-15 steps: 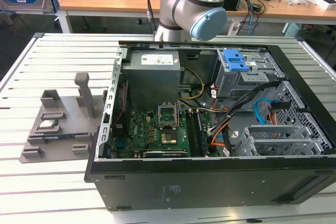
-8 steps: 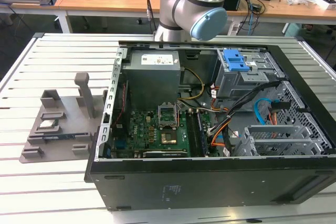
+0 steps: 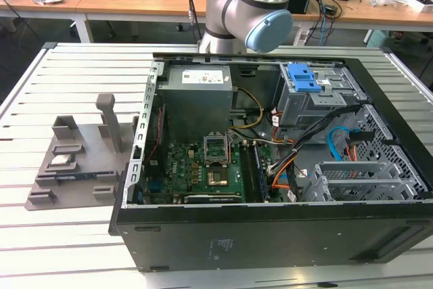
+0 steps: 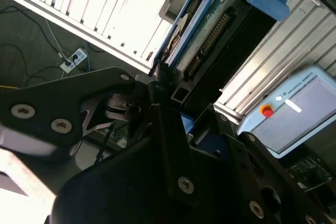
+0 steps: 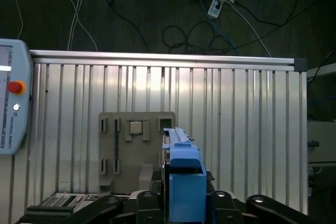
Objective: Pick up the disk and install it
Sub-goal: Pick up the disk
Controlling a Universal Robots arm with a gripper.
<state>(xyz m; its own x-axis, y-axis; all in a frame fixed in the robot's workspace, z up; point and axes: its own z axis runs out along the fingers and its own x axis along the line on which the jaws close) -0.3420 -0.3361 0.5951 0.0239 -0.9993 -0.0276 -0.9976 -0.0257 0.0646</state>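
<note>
Disk (image 5: pixel 181 153), a flat rectangular silver-metal hard drive in a blue plastic carrier: held edge-on in the black metal gripper (image 5: pixel 182 195), which is closed narrow on one end of it. Judged reason: an end grip leaves the long body free. The second wrist view shows its green circuit board and a row of connector pins. It hangs above the grey plastic slotted fixture (image 5: pixel 137 150), clear of it. The ribbed aluminium bench (image 5: pixel 247 129) lies under the fixture. A small square silver chip (image 5: pixel 136 127) sits in a fixture pocket. The open black steel computer case (image 3: pixel 270 235) stands just beside the fixture. Disk not yet installed.
</note>
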